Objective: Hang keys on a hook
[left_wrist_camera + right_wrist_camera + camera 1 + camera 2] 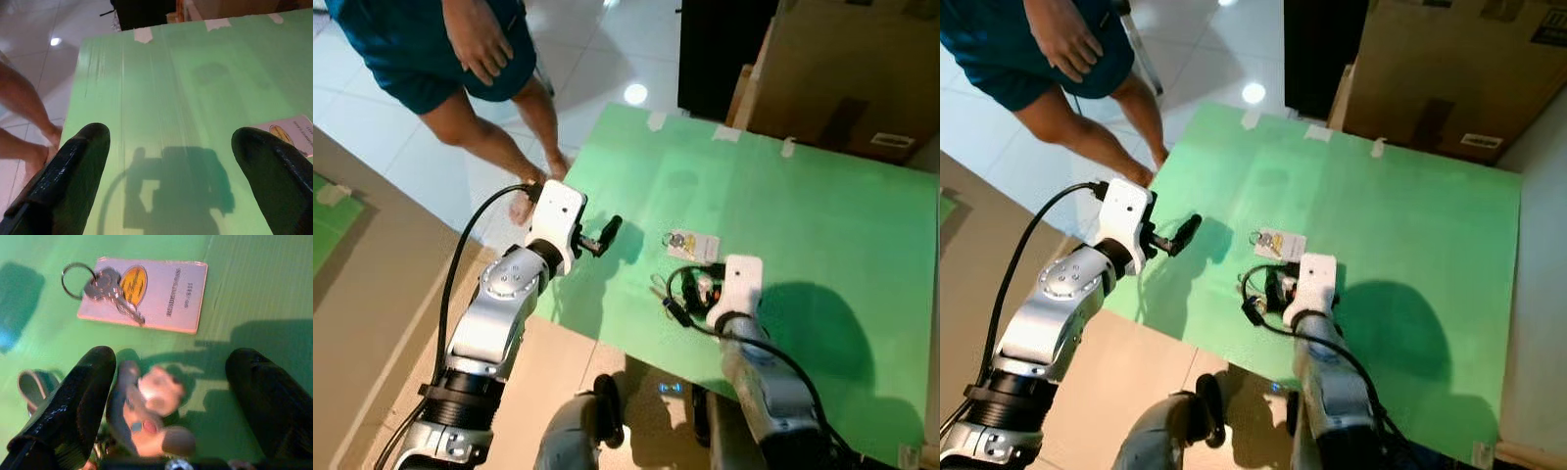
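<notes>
Right pincer (166,396) spread, poised just short of keys (110,289) lying on white card (161,296) on green table (822,225); ring should be straddled squarely before closing. Left pincer (171,161) spread, idle.

Bright overhead light glares off the floor tiles (635,94). Dark arm shadows fall across the green mat (842,225). The charm (156,396) between the right wrist's fingers (73,406) is blurred.

One flat green mat (822,245) carries one pale rectangular card (146,296), with one silver key (110,291) on one metal ring (73,279) just ahead of the right gripper's (166,391) two black fingers (78,401).
</notes>
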`<state>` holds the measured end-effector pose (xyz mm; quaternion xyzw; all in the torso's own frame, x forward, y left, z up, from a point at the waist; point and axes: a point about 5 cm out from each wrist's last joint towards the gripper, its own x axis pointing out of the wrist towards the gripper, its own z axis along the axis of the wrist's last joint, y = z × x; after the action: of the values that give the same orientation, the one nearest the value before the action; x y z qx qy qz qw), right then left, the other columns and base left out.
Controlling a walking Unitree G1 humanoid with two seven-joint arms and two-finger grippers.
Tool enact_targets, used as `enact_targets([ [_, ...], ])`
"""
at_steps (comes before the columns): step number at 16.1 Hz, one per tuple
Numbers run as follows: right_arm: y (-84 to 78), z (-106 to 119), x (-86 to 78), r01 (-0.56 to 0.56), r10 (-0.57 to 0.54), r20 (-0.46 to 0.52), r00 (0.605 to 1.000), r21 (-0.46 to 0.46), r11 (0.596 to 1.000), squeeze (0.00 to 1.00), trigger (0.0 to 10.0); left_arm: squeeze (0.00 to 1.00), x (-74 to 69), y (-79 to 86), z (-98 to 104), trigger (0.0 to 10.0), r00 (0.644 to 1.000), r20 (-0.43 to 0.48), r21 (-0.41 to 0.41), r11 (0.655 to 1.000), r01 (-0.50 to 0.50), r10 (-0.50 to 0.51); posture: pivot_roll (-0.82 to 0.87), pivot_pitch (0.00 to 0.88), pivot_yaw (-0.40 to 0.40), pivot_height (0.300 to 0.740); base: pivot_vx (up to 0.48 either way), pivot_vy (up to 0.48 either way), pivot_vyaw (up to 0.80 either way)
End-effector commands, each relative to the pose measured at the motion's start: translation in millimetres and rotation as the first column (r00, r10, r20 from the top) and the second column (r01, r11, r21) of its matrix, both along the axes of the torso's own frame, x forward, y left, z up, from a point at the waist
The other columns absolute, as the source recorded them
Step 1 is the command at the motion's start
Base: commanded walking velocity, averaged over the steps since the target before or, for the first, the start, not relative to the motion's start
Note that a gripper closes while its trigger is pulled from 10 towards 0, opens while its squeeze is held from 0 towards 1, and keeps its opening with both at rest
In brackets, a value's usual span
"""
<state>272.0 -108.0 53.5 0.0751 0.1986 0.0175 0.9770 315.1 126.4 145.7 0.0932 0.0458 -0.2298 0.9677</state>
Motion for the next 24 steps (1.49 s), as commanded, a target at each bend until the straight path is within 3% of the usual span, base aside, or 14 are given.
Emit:
enact_targets([
  [1,14.9,-21.3,-21.5,-0.023,0.029,-0.143,0.989,0.046,0.999,0.00,10.0,0.00,-4.5,2.0,-3.6,10.0,1.000,-0.015,0.010,1.000,-0.010,0.010,-0.07,0.375,0.124,0.740,0.000,0.000,0.00],
  [8,13.9,-29.2,-33.4,-0.058,0.063,-0.219,0.974,0.030,0.998,0.00,10.0,0.00,-7.2,0.2,-5.1,10.0,0.999,-0.026,0.005,1.000,-0.021,0.021,-0.07,0.384,0.114,0.740,0.000,0.000,0.00],
  [9,13.3,-28.3,-33.2,-0.057,0.061,-0.216,0.974,0.026,0.998,0.41,10.0,0.00,-7.2,0.2,-5.1,10.0,0.999,-0.027,0.005,1.000,-0.023,0.023,-0.07,0.384,0.114,0.740,0.000,0.000,0.00],
  [10,12.6,-25.9,-32.4,-0.063,0.066,-0.209,0.976,0.018,0.998,1.00,10.0,0.00,-7.1,0.3,-5.4,10.0,0.999,-0.029,0.003,1.000,-0.027,0.027,-0.07,0.380,0.112,0.740,0.000,0.000,0.00],
  [14,12.1,-28.0,-36.0,-0.078,0.078,-0.231,0.970,0.011,0.997,1.00,10.0,0.00,-7.4,-0.2,-6.0,10.0,0.999,-0.033,-0.002,0.999,-0.032,0.032,-0.08,0.370,0.106,0.740,0.000,0.000,0.00],
  [15,11.9,-29.6,-37.0,-0.081,0.081,-0.246,0.966,0.008,0.997,0.85,10.0,0.00,-7.5,-0.2,-6.2,10.0,0.999,-0.035,-0.002,0.999,-0.033,0.033,-0.08,0.370,0.106,0.740,0.000,0.000,0.00],
  [16,11.9,-31.2,-37.9,-0.090,0.088,-0.258,0.962,0.004,0.996,0.00,10.0,0.00,-7.8,-0.3,-6.4,10.0,0.999,-0.036,-0.002,0.999,-0.033,0.033,-0.08,0.369,0.106,0.740,0.000,0.000,0.00],
  [21,7.4,-31.5,-48.8,-0.195,0.154,-0.314,0.937,-0.106,0.975,0.00,10.0,0.00,-7.4,-1.4,-5.7,10.0,0.999,-0.031,-0.005,0.999,-0.037,0.037,-0.09,0.358,0.094,0.740,0.000,0.000,0.00],
  [24,8.0,-36.5,-57.9,-0.211,0.167,-0.359,0.918,-0.089,0.973,0.00,10.0,0.00,-7.6,-1.4,-5.4,10.0,0.999,-0.028,-0.007,0.999,-0.040,0.040,-0.09,0.360,0.095,0.740,0.000,0.000,0.00],
])
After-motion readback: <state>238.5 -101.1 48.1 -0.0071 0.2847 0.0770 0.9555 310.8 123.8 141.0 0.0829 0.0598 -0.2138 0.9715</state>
